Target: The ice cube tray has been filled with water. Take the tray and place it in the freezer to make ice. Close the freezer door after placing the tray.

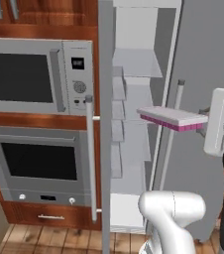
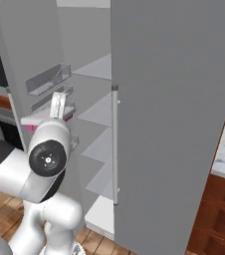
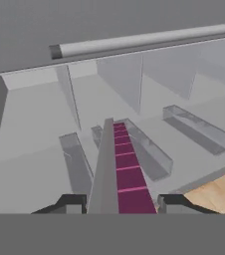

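Standing open at the left, the freezer door (image 1: 105, 124) leaves the freezer (image 1: 134, 149) clear; the ice cube tray (image 1: 172, 119) is pinched level by the tool (image 3: 122, 203) before its shelves. Water could be spilled if tilted.

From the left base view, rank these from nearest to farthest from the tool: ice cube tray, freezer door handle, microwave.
1. ice cube tray: held in the tool, reaching left toward the open freezer.
2. freezer door handle: left of the tray, on the swung-open freezer door.
3. microwave: farthest left, in the wood cabinet wall.
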Tool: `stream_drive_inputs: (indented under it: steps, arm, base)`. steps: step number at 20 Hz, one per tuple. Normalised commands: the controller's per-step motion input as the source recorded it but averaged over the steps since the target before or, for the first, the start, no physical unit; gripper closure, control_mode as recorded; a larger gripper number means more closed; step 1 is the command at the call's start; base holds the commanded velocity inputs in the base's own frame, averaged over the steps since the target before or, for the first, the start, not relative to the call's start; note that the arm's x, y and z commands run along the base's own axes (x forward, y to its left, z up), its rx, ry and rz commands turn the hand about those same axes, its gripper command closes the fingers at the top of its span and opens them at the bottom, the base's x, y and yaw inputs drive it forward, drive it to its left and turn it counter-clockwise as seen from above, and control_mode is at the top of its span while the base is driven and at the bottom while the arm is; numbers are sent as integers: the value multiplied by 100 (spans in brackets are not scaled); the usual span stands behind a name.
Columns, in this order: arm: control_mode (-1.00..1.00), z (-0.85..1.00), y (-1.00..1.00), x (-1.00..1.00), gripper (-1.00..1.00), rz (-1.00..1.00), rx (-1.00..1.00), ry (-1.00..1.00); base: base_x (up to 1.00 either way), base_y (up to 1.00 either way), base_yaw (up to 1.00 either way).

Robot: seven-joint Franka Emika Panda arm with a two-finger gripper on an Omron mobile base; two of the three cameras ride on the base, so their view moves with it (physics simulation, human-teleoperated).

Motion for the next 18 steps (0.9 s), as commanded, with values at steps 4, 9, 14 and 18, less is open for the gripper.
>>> stream_drive_inputs:
  steps: [4,9,14,18]
  arm:
    - [100,0,0,0,100,0,0,0]
    - [-100,21,0,-3,100,2,-9,-12]
    - [-100,38,0,-1,100,-3,-13,-8]
    - [-100,45,0,0,100,-11,-12,1]
  base:
    - [31,0,12]
    - [0,0,0]
    - [0,0,0]
    - [0,0,0]
